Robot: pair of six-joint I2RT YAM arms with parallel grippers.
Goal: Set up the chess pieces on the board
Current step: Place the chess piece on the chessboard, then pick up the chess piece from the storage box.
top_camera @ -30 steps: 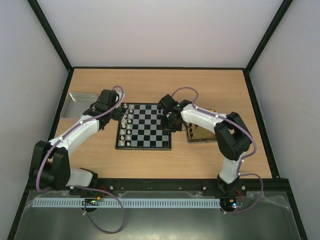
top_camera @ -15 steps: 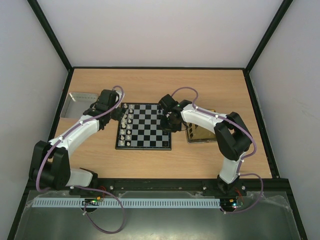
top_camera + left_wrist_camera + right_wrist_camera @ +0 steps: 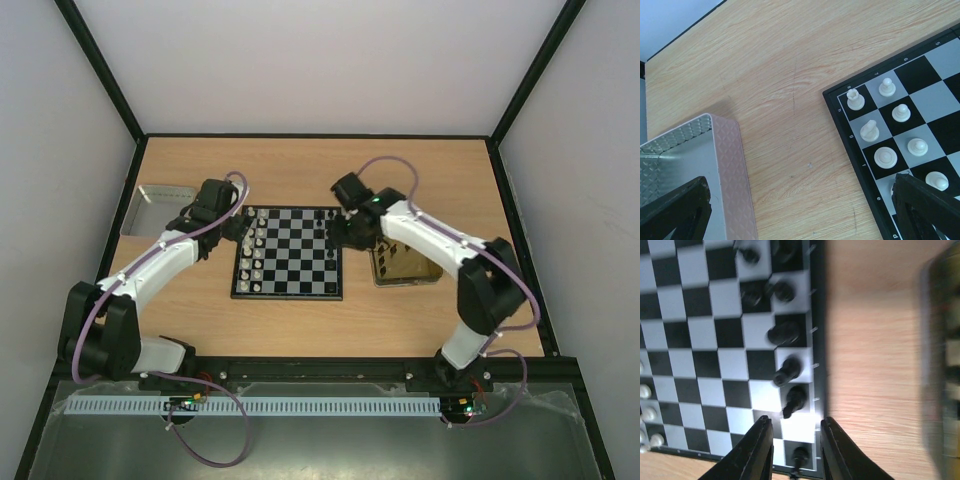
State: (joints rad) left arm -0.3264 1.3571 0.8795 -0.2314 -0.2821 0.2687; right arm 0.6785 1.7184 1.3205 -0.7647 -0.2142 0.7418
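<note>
The wooden table (image 3: 300, 320), pale and fine-grained, carries the square board (image 3: 290, 270), glossy checks in a dark frame. The left claw (image 3: 800, 212) hangs spread wide and empty over bare wood. On its left sits a silver tray (image 3: 690, 165) of diamond-embossed metal, and on its right the board's corner. Seven rounded white pieces (image 3: 885, 157) stand there in two files. A blurred yellow tray (image 3: 945, 340) lies to the right of the right claw (image 3: 797, 440). That claw is parted, gripping nothing, above the board's edge files, where eight black pieces (image 3: 785, 332) stand. One black piece (image 3: 800, 456) stands well below its fingers, touching neither.
</note>
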